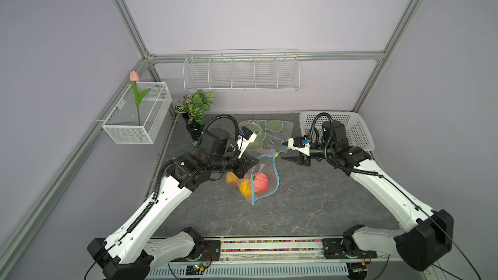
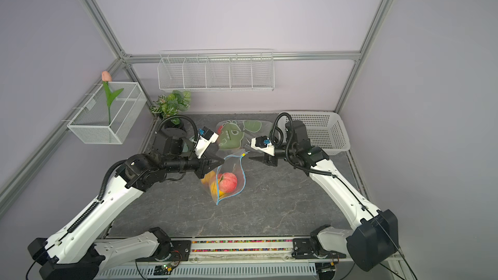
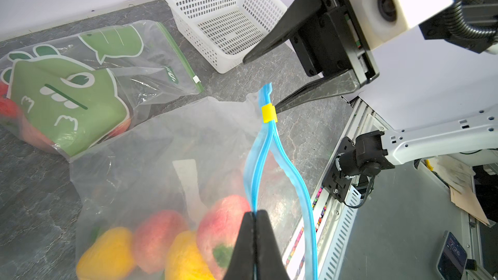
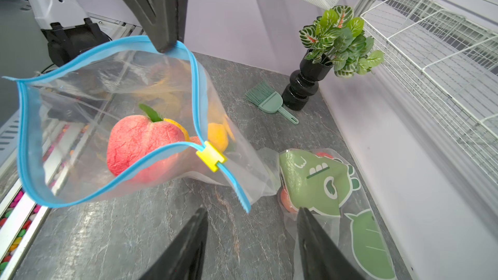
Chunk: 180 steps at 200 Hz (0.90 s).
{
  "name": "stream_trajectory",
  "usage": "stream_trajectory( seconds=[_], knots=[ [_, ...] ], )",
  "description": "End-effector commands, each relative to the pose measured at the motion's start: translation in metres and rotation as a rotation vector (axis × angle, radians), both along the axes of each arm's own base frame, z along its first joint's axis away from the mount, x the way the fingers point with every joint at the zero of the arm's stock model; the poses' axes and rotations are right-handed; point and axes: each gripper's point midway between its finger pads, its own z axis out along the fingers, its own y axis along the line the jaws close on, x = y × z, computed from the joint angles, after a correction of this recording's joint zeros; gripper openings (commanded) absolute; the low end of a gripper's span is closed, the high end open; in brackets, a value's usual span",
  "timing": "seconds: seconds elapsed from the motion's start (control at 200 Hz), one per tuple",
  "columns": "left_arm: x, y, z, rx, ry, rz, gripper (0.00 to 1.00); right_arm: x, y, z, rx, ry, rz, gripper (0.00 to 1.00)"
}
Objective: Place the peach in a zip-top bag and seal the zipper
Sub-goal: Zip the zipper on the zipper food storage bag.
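The left arm is reaching in high, and the left gripper is pinching, jaws together, the blue zipper rim of the zip-top bag, whose mouth is gaping. The right arm is stretching toward it. The right gripper is standing with jaws apart and nothing between them, the yellow slider sitting just ahead of its tips. The peach is lying inside the bag, below the left gripper, beside yellow fruit. The dark marbled tabletop is carrying a green-printed bag beyond both grippers and a white basket behind the right one, and lilac walls are enclosing it.
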Motion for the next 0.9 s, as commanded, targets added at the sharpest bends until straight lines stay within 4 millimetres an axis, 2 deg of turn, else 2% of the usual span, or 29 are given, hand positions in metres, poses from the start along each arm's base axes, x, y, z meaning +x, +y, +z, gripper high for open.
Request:
stream_trajectory(
  seconds=[0.0, 0.195, 0.55, 0.895],
  knots=[
    [-0.003, 0.002, 0.009, -0.020, -0.026, -0.013, 0.00, -0.008, 0.007, 0.004, -0.003, -0.042, 0.071, 0.55],
    [-0.002, -0.001, 0.008, -0.025, -0.021, -0.018, 0.00, -0.010, 0.014, 0.001, -0.007, -0.028, 0.092, 0.51],
    [-0.002, 0.000, 0.008, -0.025, -0.026, -0.017, 0.00, -0.009, 0.020, -0.003, -0.013, -0.019, 0.097, 0.33],
    [-0.001, -0.001, 0.006, -0.023, -0.023, -0.014, 0.00, -0.010, 0.022, 0.001, -0.004, -0.035, 0.099, 0.30]
  ],
)
